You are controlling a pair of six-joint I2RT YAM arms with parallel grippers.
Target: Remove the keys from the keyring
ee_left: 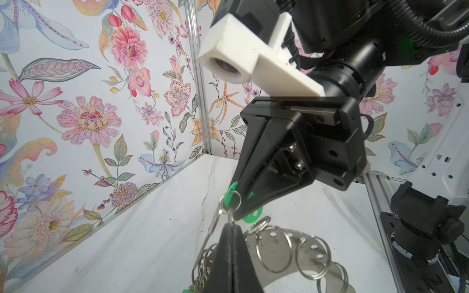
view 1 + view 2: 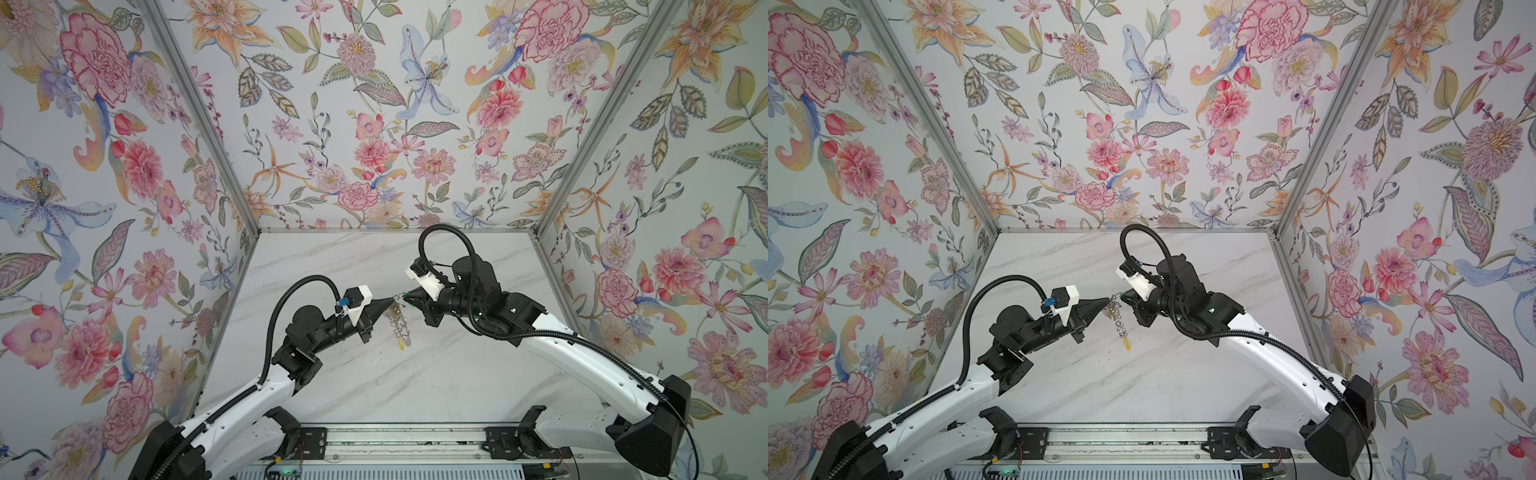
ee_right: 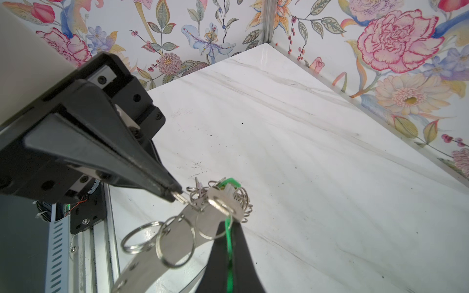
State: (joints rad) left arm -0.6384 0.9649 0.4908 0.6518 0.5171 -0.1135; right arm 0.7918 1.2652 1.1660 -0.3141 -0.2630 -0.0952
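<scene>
Tightly boxed in by floral-papered walls (image 2: 374, 124), a white marble counter (image 2: 415, 374) lies beneath two white-and-black arms that meet nose to nose. The left pincer (image 2: 390, 300) is clamped on a wire ring at the upper end of the keyring (image 2: 399, 322). The grey crescent plate therefore hangs free in the air below it, over the middle of the counter and not resting on it. The right pincer (image 2: 408, 296) is closed edge-on around the tag of a green-tagged key (image 3: 229, 182), just beside the left's tip.

The split of work looks deliberate: one arm anchors the ring while the other is placed to pull or twist the key along the wire coil. In the wrist views that key's ring is still threaded, so it seems not yet free.

Further down, a yellow-tagged key (image 2: 1126, 344) dangles at the plate's bottom end, and bare wire rings (image 1: 274, 271) line its outer edge. No tray, bowl or box for freed keys is in view.
</scene>
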